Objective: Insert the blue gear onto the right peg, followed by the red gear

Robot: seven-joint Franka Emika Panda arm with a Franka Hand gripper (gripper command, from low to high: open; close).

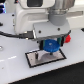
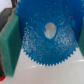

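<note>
Bright-blue gear (image 2: 47, 37), toothed rim w/ speckled face and pale centre hole, sits between teal-green pads (image 2: 10, 47) of the end effector (image 1: 50, 48). Arm (image 1: 35, 17) white and light grey w/ black cable. Plate (image 1: 46, 58) grey, black-rimmed, on a white counter (image 1: 15, 70). Small red gear (image 1: 67, 39) at the exterior view's right; whitish backdrop behind.
</note>
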